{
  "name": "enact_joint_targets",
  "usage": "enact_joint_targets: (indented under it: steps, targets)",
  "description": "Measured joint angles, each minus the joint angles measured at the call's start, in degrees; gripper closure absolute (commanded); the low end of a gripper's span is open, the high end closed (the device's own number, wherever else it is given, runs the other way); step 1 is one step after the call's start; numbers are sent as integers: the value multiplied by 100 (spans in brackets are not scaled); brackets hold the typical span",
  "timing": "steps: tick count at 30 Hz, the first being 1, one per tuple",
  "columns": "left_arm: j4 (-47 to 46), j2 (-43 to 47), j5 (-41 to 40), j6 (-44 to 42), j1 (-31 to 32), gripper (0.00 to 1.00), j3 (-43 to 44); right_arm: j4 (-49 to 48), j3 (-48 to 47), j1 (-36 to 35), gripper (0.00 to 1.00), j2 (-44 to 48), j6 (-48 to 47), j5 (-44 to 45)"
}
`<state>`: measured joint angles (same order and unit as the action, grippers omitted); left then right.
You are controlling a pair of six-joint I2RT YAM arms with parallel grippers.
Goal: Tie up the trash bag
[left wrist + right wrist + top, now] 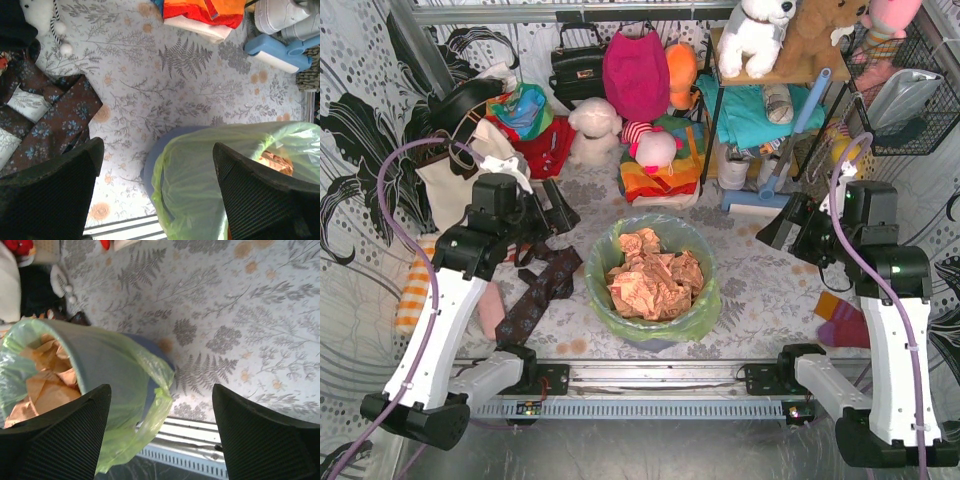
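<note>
Well, trash bag (698,305) stands mouth-up.

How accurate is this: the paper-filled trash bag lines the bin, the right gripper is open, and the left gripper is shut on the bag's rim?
One error: the left gripper is open, gripping nothing, as the left wrist view shows. The trash bag, full of crumpled paper, does line the bin, and the right gripper is open.
</note>
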<state>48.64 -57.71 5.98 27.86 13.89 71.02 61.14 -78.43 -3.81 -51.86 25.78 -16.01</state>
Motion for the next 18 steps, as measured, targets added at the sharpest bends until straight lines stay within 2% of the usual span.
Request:
enact_joint_targets:
  steps: [5,10,18]
  targets:
    - [535,4,4,66,254,5,393,256,-140,0,24,-55,170,-400]
    - [693,-9,-35,214,686,5,610,275,-286,-157,28,-260,343,-546]
    - [846,-264,-363,437,1410,9,828,273,-815,-2122,31,-669,903,378]
